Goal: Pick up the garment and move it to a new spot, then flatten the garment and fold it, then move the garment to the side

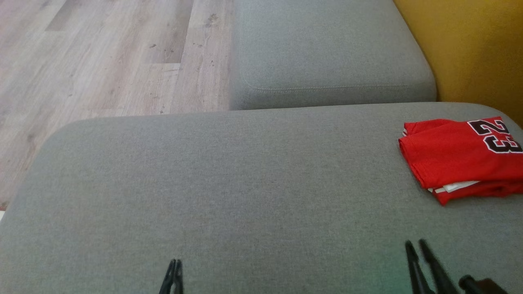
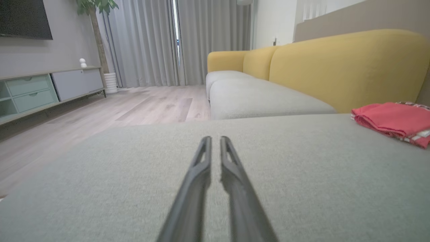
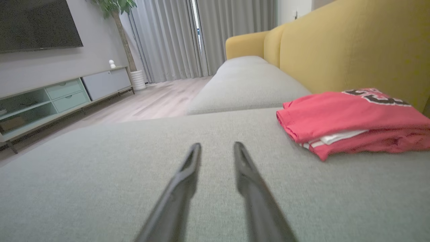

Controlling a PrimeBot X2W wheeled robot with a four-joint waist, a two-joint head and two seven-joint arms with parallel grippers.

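Observation:
The garment is a red jersey with a black and white number, lying folded at the right end of the wide grey cushion. It also appears in the left wrist view as the garment and in the right wrist view as the garment. My left gripper hovers low over the cushion's near middle, far left of the jersey, its fingers nearly together with nothing between them. Just short of the jersey, my right gripper holds its fingers apart and empty.
A second grey cushion lies beyond the wide one, with a yellow backrest along the right. Wood floor spreads to the left. A low TV cabinet, a potted plant and grey curtains stand far off.

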